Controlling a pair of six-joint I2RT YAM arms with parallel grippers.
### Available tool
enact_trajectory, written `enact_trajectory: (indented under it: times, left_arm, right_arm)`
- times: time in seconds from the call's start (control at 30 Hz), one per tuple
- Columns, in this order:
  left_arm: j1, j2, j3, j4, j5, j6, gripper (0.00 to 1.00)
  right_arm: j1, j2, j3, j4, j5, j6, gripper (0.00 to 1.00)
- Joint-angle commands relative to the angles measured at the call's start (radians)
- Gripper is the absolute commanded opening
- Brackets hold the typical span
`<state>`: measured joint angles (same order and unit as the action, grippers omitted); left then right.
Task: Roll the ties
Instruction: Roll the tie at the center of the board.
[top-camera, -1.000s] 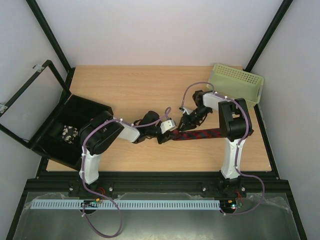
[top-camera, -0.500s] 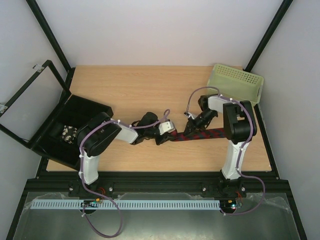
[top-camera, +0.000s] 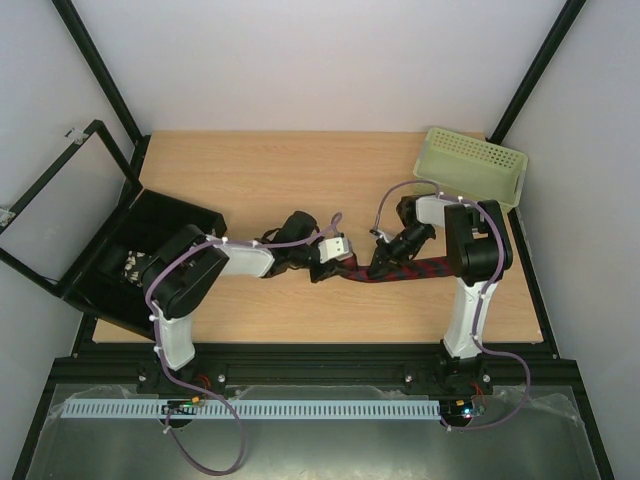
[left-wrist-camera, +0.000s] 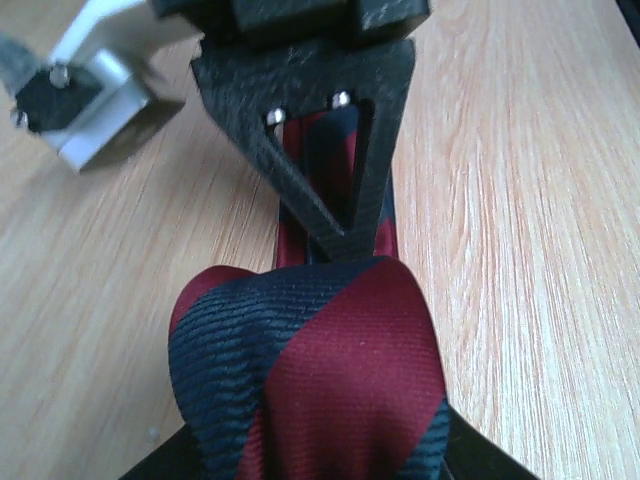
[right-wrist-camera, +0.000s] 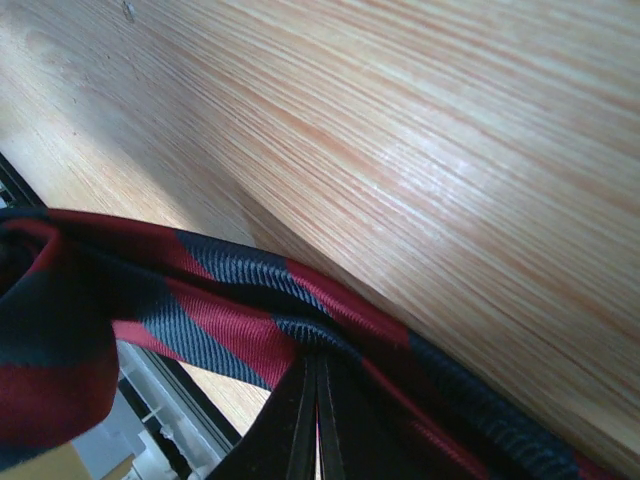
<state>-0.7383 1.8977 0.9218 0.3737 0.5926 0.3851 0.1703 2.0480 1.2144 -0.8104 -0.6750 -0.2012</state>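
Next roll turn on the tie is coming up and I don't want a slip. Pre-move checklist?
1. Grip of right fingers on the tie: ok, shut on it.
2. Grip of left fingers on the bunched end: ok.
3. Bunched end is a tidy roll: cannot tell.
4. Free length lies straight on the table: ok.
5. The basket is apart from the tie: ok.
6. Far tip free: cannot tell, the right arm covers it.
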Motion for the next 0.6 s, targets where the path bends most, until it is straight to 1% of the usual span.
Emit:
enact_trajectory:
  times: [0.0, 0.17, 0.27, 0.37, 0.47, 0.57]
  left_arm:
    - [-0.007, -0.027, 0.041, -0.141, 0.044, 0.172, 0.22]
    - [-0.009, 0.002, 0.014, -0.22, -0.029, 0.252, 0.22]
    - [-0.009, 0.031, 0.015, -0.275, -0.077, 0.26, 0.22]
    - [-0.009, 0.039, -0.001, -0.295, -0.106, 0.265, 0.22]
    - [-0.01, 0.055, 0.0, -0.314, -0.144, 0.262, 0.23]
    - [-0.011, 0.082, 0.01, -0.337, -0.168, 0.253, 0.24]
  right_arm:
    - [0.003, 0.07, -0.026, 0.047, 0.171, 0.023, 0.05]
    - [0.003, 0.083, 0.003, 0.045, 0.177, 0.022, 0.05]
    - [0.003, 0.095, 0.023, 0.042, 0.178, 0.022, 0.06]
    - [0.003, 0.095, 0.039, 0.042, 0.178, 0.022, 0.08]
    - [0.003, 0.083, 0.065, 0.025, 0.161, 0.016, 0.2]
    - [0.003, 0.054, 0.107, 0.002, 0.104, 0.027, 0.38]
